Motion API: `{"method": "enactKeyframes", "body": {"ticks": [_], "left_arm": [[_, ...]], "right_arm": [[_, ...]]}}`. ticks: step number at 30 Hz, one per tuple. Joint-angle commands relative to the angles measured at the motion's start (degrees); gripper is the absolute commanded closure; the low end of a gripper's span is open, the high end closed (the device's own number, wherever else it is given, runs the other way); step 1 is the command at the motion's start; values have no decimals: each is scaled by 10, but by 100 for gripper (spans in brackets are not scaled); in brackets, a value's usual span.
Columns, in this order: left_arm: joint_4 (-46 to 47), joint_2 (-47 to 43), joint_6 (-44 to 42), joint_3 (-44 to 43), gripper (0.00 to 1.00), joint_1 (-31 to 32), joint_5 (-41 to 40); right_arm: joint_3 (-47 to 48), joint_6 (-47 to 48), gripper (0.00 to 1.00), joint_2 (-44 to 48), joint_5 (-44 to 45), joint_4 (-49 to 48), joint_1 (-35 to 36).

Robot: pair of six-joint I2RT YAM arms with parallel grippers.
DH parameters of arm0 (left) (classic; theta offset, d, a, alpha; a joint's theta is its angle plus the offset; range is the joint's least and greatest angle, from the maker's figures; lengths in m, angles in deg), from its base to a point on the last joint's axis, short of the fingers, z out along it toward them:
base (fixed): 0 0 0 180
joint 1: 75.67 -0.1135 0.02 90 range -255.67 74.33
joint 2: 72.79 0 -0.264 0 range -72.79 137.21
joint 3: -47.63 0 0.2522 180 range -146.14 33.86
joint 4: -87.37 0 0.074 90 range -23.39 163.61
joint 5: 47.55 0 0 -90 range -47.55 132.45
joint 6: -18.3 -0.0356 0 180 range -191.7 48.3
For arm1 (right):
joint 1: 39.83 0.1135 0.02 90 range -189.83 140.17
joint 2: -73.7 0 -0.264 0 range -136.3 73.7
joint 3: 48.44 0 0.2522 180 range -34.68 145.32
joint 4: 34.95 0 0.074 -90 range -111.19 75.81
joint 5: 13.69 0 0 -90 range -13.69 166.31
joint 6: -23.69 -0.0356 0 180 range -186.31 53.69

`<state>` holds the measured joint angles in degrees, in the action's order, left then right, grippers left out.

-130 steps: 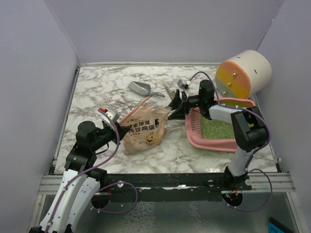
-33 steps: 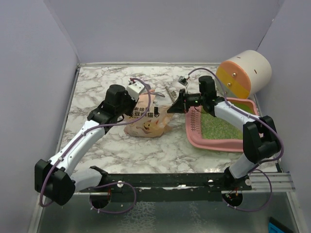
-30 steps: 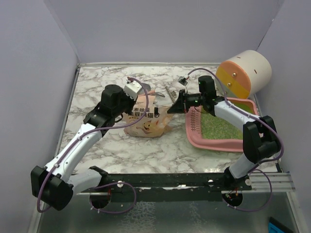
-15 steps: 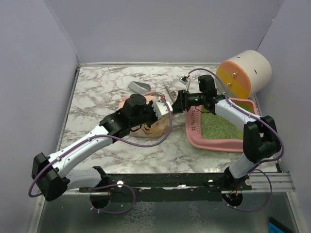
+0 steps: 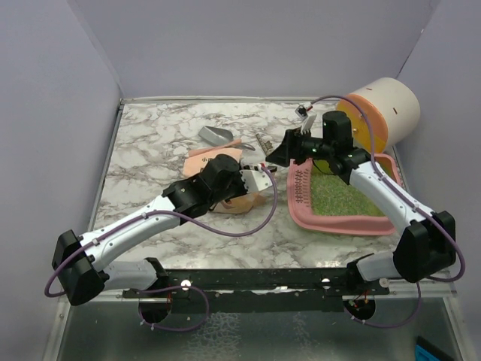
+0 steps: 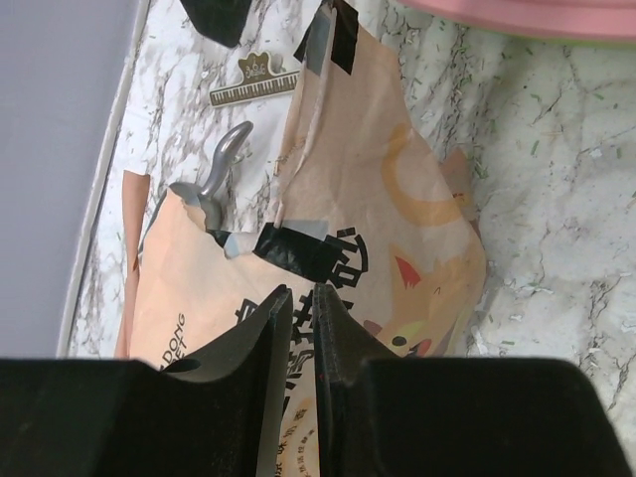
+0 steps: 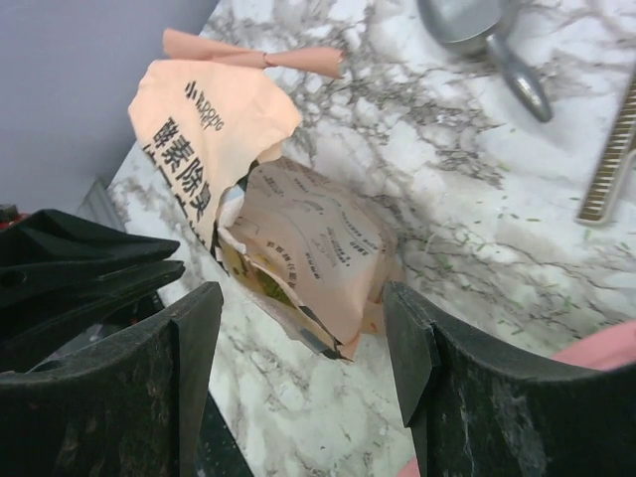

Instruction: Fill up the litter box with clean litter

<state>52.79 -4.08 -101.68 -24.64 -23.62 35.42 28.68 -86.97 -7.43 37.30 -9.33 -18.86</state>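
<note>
The pink litter box (image 5: 331, 223) lies at the right, with pale-green litter (image 5: 340, 197) inside it; its rim shows in the left wrist view (image 6: 517, 8). The tan printed bag (image 5: 243, 204) lies left of the box, and shows in both wrist views (image 6: 397, 199) (image 7: 308, 238). Its torn mouth shows a little green inside. My left gripper (image 5: 259, 179) (image 6: 301, 298) hovers over the bag, shut and empty. My right gripper (image 5: 288, 150) (image 7: 298, 308) is open wide above the bag's mouth, by the box's far left corner, holding nothing.
A grey metal scoop (image 5: 214, 135) (image 7: 477, 30) lies behind the bag. A small comb-like strip (image 5: 263, 141) (image 6: 253, 79) lies beside it. A cream, orange and yellow cylinder (image 5: 379, 113) stands behind the box. Walls close in the table at back and sides.
My left arm has turned and moved a little way over the bag toward the box. My right arm has lifted and drawn back to the right, away from the bag.
</note>
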Motion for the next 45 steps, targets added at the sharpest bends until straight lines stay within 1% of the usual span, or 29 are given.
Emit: {"method": "enactKeyframes", "body": {"ticks": [1,7,11,16,21,27,29,32,34,35,40,45], "left_arm": [[2,-3,-26,0,82,13,-26],[-8,-6,-30,9,82,50,-4],[-21,-11,-40,26,80,68,-2],[-3,-6,-72,58,77,68,-40],[46,12,-104,76,71,68,-86],[76,32,-114,68,65,67,-96],[77,35,-114,64,60,64,-92],[77,35,-115,57,52,47,-70],[70,36,-112,47,50,24,-40],[70,36,-107,39,49,15,-30],[53,26,-82,2,49,-46,79],[13,55,-76,-35,49,-61,159]], "right_arm": [[-17,19,34,34,108,36,-2],[-17,49,34,47,163,70,-4],[-20,57,35,59,166,78,-13],[-19,61,35,73,162,79,-27],[-13,66,36,79,152,80,-32],[-9,74,36,80,146,81,-37],[-8,77,36,79,143,82,-39],[-8,78,36,78,137,79,-44],[-7,78,36,76,127,77,-49],[-7,78,36,76,125,77,-50],[-5,79,37,74,110,71,-58],[-1,73,37,70,88,64,-61]]}}
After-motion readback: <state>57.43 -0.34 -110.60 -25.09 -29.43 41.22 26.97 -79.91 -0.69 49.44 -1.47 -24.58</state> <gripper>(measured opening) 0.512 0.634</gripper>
